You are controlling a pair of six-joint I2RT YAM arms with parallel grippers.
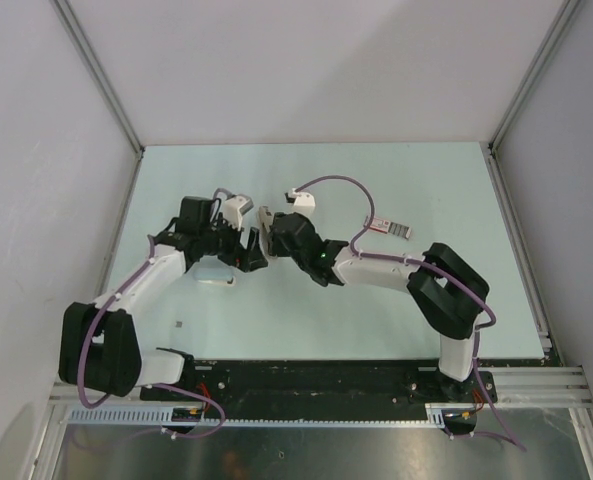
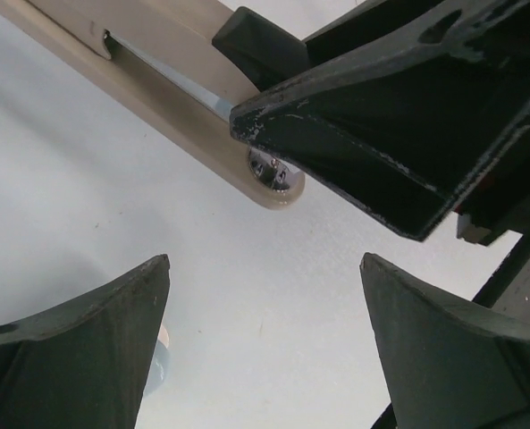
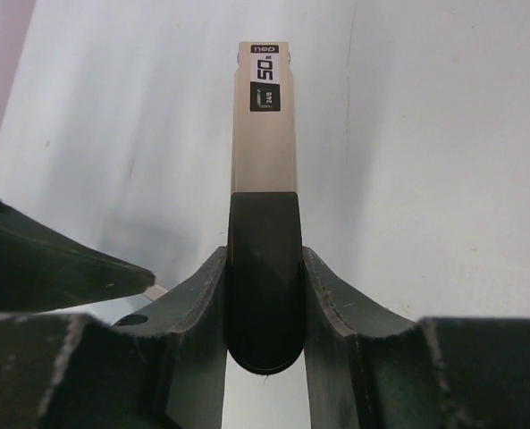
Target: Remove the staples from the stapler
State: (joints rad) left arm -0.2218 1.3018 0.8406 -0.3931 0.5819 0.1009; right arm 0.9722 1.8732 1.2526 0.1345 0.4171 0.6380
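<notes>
The stapler (image 3: 263,134) has a beige body with a "50" label and a black rear part. My right gripper (image 3: 263,256) is shut on that black rear part and holds the stapler above the table. In the top view the right gripper (image 1: 269,234) and the stapler (image 1: 264,224) are at mid-table. In the left wrist view the stapler (image 2: 166,54) runs across the top, with a metal channel showing along its side. My left gripper (image 2: 265,268) is open and empty just beside the stapler's end, close to the right gripper. It also shows in the top view (image 1: 249,250).
A flat pink-and-white box (image 1: 389,227) lies on the table right of the grippers. A small pale bluish object (image 1: 214,276) lies on the table under the left arm. One left fingertip (image 3: 59,268) shows at the left of the right wrist view. Enclosure walls stand on three sides.
</notes>
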